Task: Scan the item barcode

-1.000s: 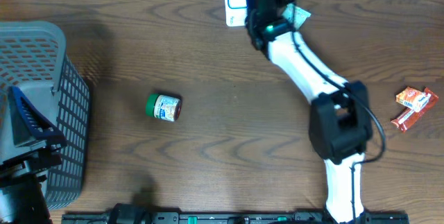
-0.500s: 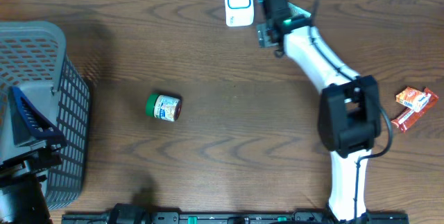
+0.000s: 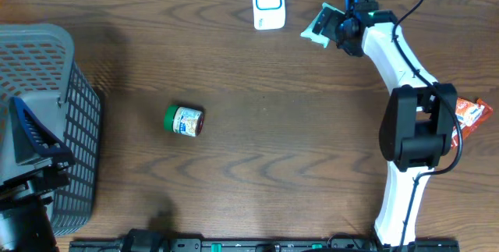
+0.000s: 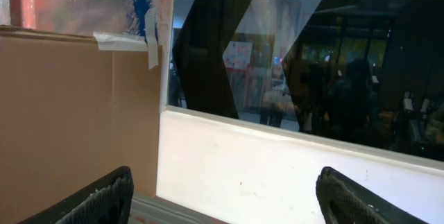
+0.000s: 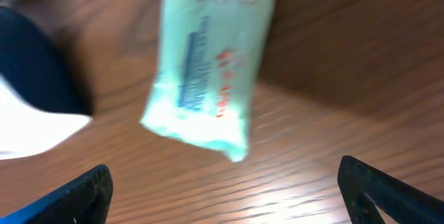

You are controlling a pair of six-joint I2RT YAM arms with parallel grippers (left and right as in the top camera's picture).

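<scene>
A teal packet (image 5: 208,64) shows blurred over the wooden table in the right wrist view, just beyond my right gripper (image 5: 225,189). That gripper is open, both fingers wide apart, with nothing between them. Overhead, the teal packet (image 3: 318,26) sits at the tips of my right gripper (image 3: 334,29), to the right of the white barcode scanner (image 3: 268,2) at the table's back edge. My left gripper (image 4: 225,196) is open and empty, facing a wall and a window. The left arm (image 3: 31,139) rests over the basket.
A grey mesh basket (image 3: 74,104) stands at the left edge. A green-lidded jar (image 3: 183,121) lies on its side left of centre. Red and orange snack packets (image 3: 468,115) lie at the right edge, partly behind the right arm.
My right arm swung from over the scanner to the right. Its jaws opened. The left arm stayed still.
</scene>
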